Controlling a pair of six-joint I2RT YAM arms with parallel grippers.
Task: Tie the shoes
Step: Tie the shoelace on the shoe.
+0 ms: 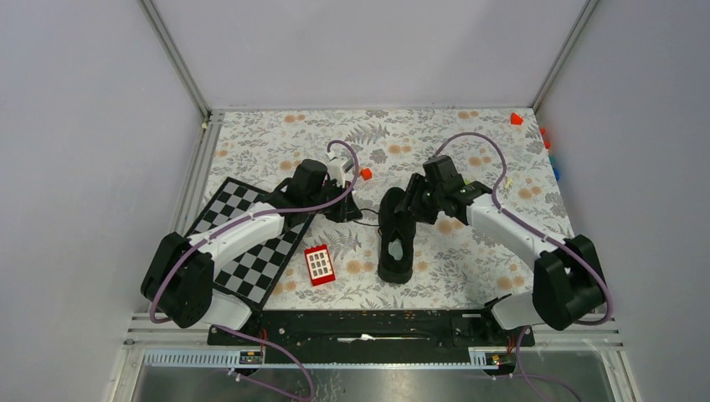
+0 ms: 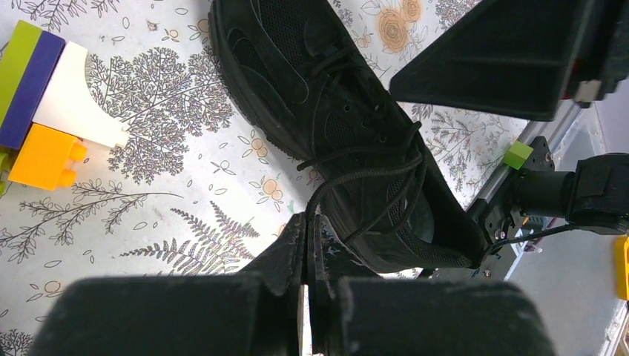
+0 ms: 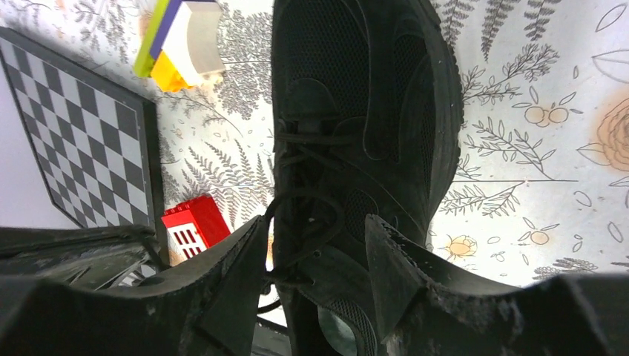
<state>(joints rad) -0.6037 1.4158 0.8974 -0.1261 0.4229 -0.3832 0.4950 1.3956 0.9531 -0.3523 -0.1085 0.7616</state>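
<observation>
Left gripper [image 2: 308,221]: fingers pressed together, pinching a black lace [image 2: 363,174] right at the tips. The pinch point itself is black on black, hard to make out. Right gripper [image 3: 315,222]: fingers spread wide, straddling the laced top of the sneaker [image 1: 395,243], one finger on each side. I cannot tell whether either touches it. The sneaker sits mid-table, upright, toe toward the far wall and heel opening toward the arm bases. From above its toe end is covered by the right gripper, which blends into the black shoe, so the jaws are unreadable in that view. In the right wrist view the heel is cut off by the frame bottom, and the lace crossings are dark and mostly lost against the upper. A red block [image 1: 319,265] lies near the sneaker's left side, with the chessboard [image 1: 251,268] beyond it, partly under the left arm. A stacked green-purple-white-orange block pile [image 2: 44,96] lies near the toe on the left. To the right of the sneaker is floral table [image 1: 469,159] out to the side wall, with the right arm reaching over it. Small coloured blocks [image 1: 517,119] sit in the far right corner.
</observation>
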